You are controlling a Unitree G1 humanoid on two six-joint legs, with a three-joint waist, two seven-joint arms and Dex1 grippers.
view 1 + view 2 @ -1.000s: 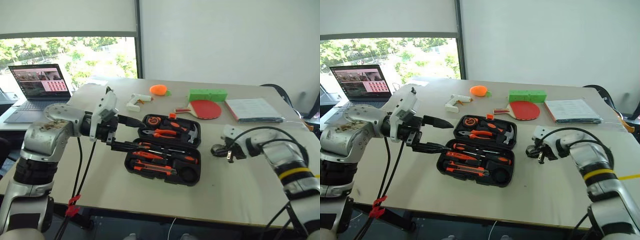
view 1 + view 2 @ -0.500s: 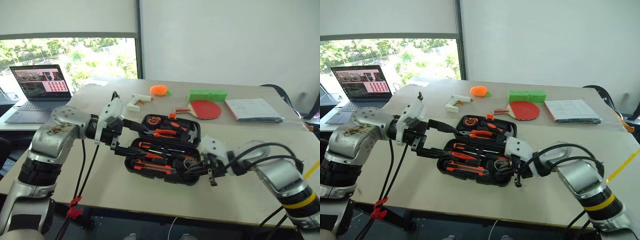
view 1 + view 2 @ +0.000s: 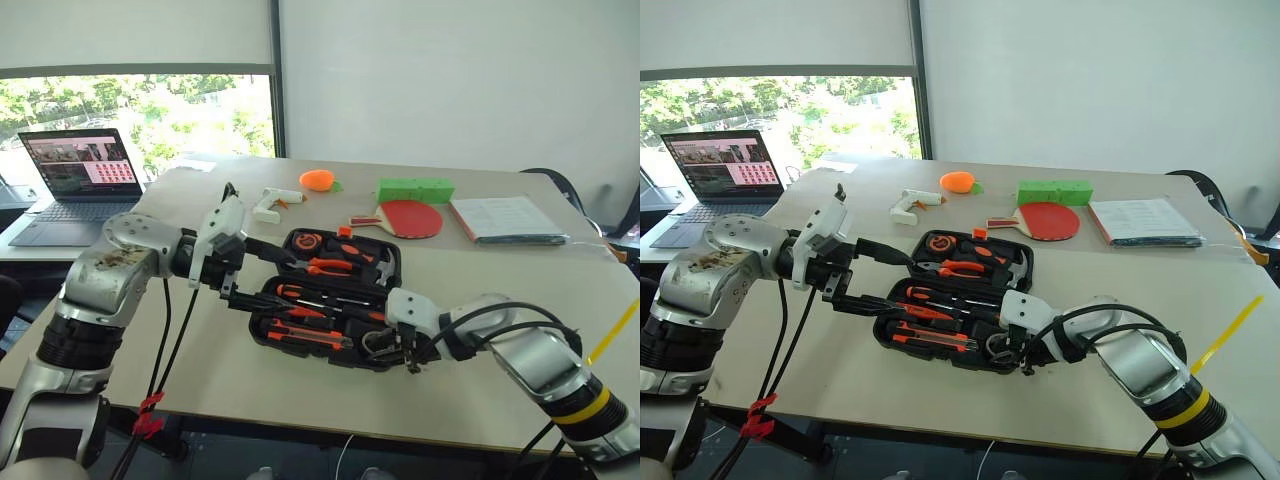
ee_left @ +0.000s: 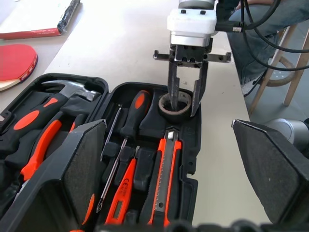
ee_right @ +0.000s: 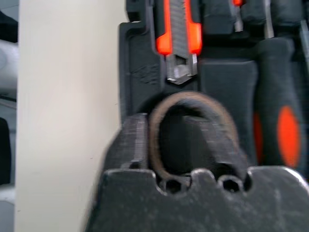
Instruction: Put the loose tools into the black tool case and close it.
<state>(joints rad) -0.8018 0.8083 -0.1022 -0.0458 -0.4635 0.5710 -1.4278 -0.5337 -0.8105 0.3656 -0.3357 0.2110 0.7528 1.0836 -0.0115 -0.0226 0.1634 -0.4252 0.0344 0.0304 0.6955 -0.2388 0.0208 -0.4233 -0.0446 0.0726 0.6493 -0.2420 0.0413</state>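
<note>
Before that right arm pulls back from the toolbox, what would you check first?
1. Small black roll sits in its round recess: ok.
2. Right gripper let go of the roll: not ok; one finger stands inside the ring, one outside, parted.
3. Utility knife and screwdrivers lie in their slots: ok.
4. Left gripper clear of the lid's path: not ok; it hovers open over the black tool case.
5. Case closed: not ok, lid open.
6. Nothing loose left beside the case: ok.
</note>
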